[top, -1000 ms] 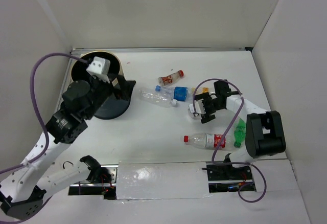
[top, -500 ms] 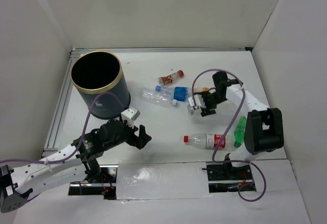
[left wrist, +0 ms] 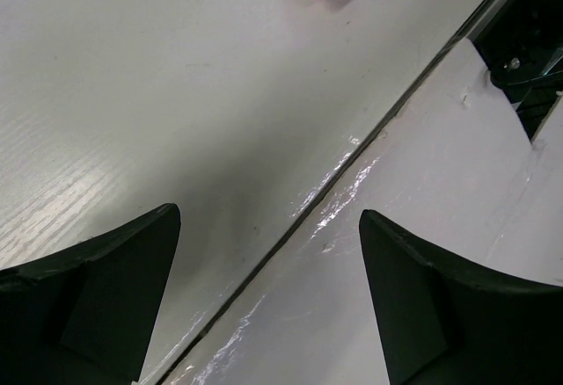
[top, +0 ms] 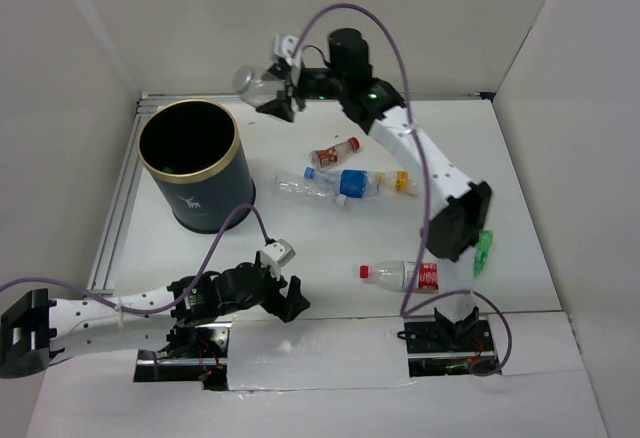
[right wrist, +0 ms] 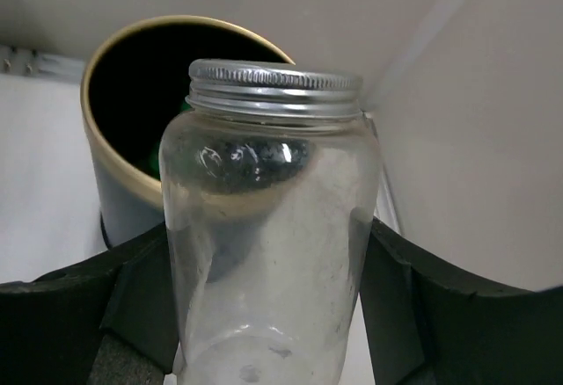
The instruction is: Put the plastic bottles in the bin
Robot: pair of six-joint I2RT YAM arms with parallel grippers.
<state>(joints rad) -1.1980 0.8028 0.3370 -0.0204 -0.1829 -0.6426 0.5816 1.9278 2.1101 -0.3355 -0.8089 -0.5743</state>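
With the right tool (top: 270, 93) gripping the clear bottle (right wrist: 273, 227) high beside the bin (top: 237, 150), centre it over the opening before release; the left tool (left wrist: 268, 301) stands open and empty near the tabletop (top: 320, 248).

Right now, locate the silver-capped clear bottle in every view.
Top external: silver-capped bottle upper left of centre, in the right claw, above and right of the bin.
Left wrist: not in it.
Right wrist: centre frame, bin behind it.
Shared landmark: the bin.
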